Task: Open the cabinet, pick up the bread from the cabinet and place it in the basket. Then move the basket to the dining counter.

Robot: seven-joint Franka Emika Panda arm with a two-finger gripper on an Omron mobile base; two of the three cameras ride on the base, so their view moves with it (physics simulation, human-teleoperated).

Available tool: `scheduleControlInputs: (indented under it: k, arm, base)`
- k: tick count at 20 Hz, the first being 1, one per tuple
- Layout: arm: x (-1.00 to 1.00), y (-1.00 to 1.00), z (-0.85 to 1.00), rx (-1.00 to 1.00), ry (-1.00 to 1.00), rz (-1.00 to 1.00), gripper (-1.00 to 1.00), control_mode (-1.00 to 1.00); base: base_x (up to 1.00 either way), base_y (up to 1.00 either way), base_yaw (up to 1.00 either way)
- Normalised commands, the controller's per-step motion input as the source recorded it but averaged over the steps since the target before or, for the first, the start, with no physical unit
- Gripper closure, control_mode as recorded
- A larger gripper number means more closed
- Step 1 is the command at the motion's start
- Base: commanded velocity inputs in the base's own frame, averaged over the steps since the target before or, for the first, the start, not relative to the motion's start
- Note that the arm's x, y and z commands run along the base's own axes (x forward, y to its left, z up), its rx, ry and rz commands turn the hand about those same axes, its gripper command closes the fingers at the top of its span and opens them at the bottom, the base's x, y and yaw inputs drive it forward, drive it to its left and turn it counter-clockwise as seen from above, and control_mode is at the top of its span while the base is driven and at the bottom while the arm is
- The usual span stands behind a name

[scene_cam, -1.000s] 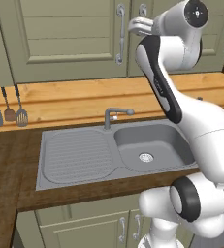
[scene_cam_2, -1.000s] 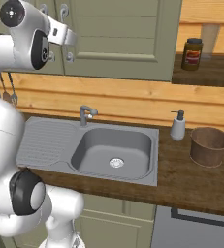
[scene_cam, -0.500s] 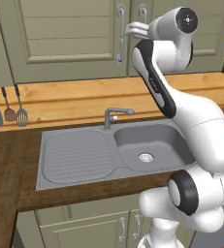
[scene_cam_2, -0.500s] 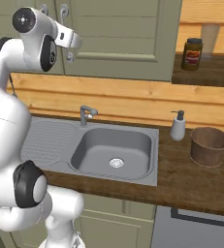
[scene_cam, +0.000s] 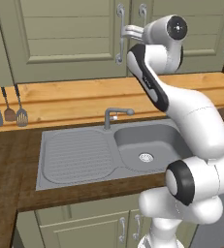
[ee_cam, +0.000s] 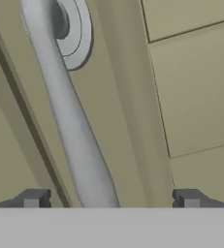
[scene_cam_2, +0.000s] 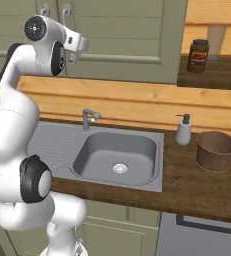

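Nearest the base, a dark wood worktop (scene_cam_2: pixel 197 187) is seen, with a grey steel sink (scene_cam_2: pixel 118 156) set into it and a tap (scene_cam_2: pixel 89 118) at its back edge. On the worktop to the right of the sink, a white soap bottle (scene_cam_2: pixel 183 130) stands upright, and the basket (scene_cam_2: pixel 216 150) is placed just beside it, further right (round, brown, woven, with nothing visible inside). In the left base view, utensils (scene_cam: pixel 20 104) are hung against the wooden backsplash to the left of the sink.

Above and behind, the cabinet (scene_cam: pixel 70 41) is found with both doors shut. The gripper (ee_cam: pixel 111 198) is held up against the cabinet, and its fingers (ee_cam: pixel 33 198) are spread wide apart, one on each side of a silver bar handle (ee_cam: pixel 67 116) of the right door; the handle passes between them but is not clamped, and contact cannot be told. In the left base view the gripper (scene_cam: pixel 125 33) is seen at the pair of handles where the doors meet.

Further right, on an open shelf, a dark brown jar (scene_cam_2: pixel 198 55) with a yellow label is stood.
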Motion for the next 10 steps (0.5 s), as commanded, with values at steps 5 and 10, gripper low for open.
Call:
scheduleControlInputs:
  k: [5, 10]
  arm:
    - [0.51, 0.0, -0.04, 0.0, -0.04, 0.0, 1.0, -1.0]
    - [0.39, 0.0, -0.04, 0.0, -0.01, 0.0, 1.0, -1.0]
  base:
    - [0.0, 0.0, 0.0]
    - [0.0, 0.0, 0.0]
